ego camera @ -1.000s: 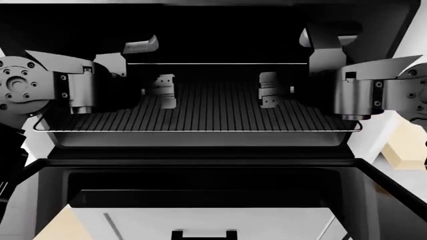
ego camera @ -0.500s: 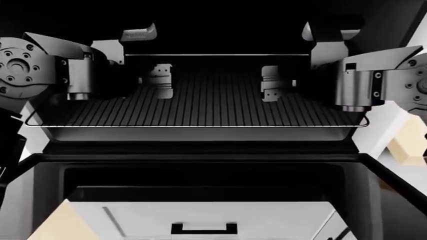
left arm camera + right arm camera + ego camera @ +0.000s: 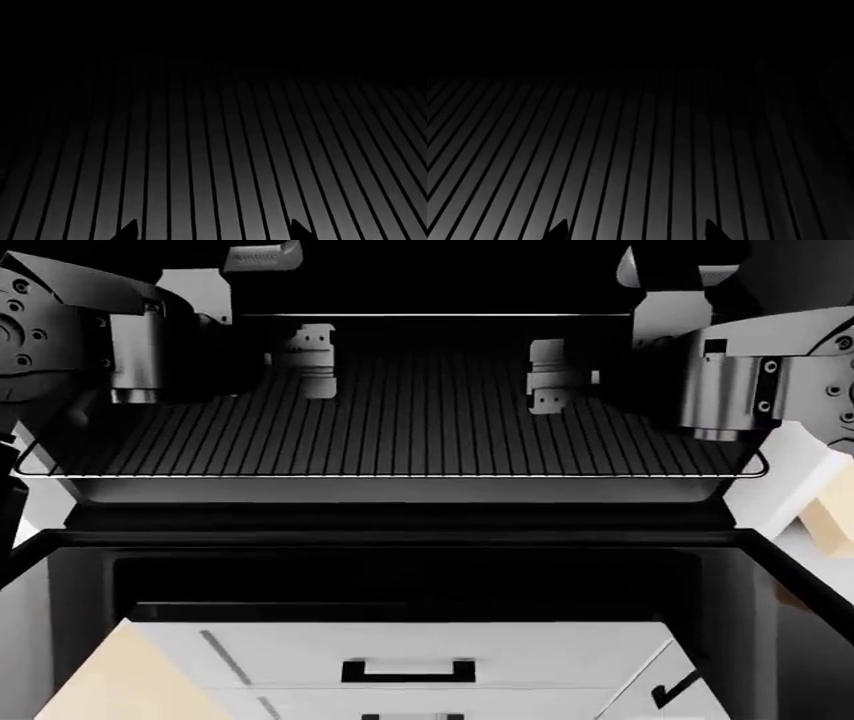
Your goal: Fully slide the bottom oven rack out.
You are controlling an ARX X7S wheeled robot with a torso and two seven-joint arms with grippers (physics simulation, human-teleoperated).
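The bottom oven rack (image 3: pixel 400 430) is a wide dark wire rack with a bright front rail (image 3: pixel 400 477). It stands out over the open oven door. My left gripper (image 3: pixel 310 360) is over the rack's back left part and my right gripper (image 3: pixel 554 375) is over its back right part. In the left wrist view, my left gripper (image 3: pixel 213 234) has its tips apart, with only rack bars (image 3: pixel 200 165) below. In the right wrist view, my right gripper (image 3: pixel 630 234) is the same over the bars (image 3: pixel 627 165). Both are open and hold nothing.
The black glass oven door (image 3: pixel 400 585) lies open and flat below the rack's front. White drawers with a black handle (image 3: pixel 407 671) show under it. The dark oven cavity (image 3: pixel 441 280) lies behind the rack. Pale floor (image 3: pixel 107 680) shows at the lower left.
The rack now looks wider and longer in the head view, and its front rail sits higher in the picture. Both arms have shifted up and outward in the picture. More of the drawers shows.
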